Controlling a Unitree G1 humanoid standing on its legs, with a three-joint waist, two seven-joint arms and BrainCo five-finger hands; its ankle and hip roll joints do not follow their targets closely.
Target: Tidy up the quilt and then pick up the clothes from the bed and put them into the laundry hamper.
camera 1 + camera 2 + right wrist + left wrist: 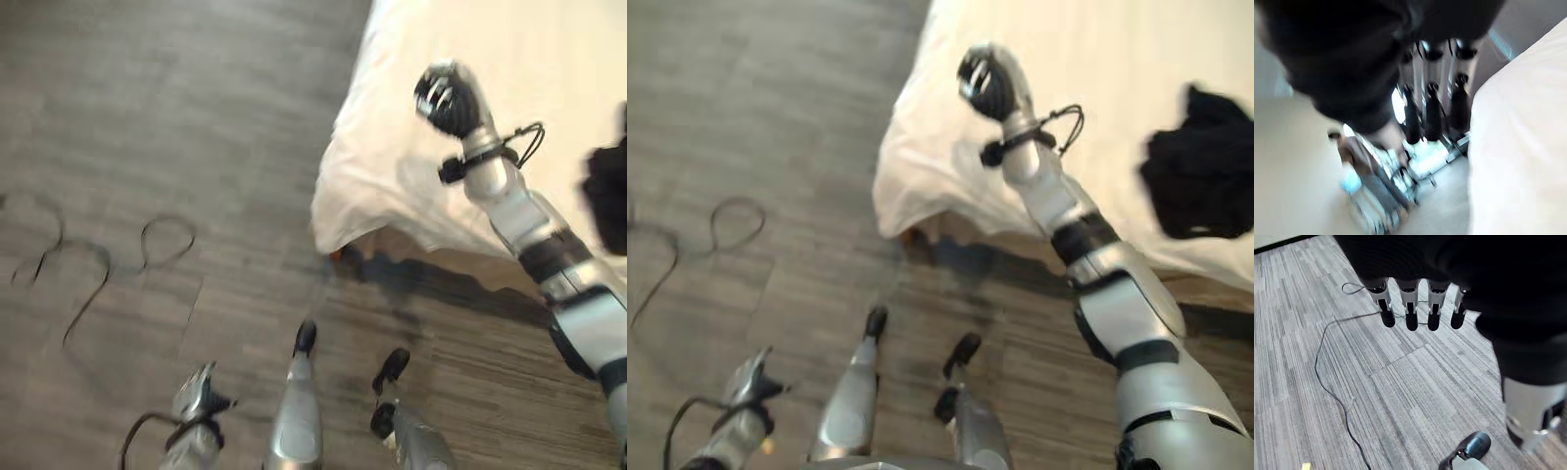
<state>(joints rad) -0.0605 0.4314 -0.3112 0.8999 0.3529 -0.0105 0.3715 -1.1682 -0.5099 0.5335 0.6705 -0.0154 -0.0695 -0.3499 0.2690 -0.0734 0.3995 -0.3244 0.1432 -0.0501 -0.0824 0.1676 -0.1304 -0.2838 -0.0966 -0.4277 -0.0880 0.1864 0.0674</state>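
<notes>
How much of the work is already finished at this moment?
The white quilt lies fairly flat. Both hands hold nothing: the right hand is raised above the bed corner, the left hand hangs open over the floor. The black clothes lie on the bed, yet to be picked up.

Bed point(921, 176): corner in view, covered by a white quilt point(1117, 78) draping over the edge toward the floor. Black clothes point(1200, 176) lie in a crumpled heap directly on the quilt. Floor point(147, 117): grey striped carpet tile.
</notes>
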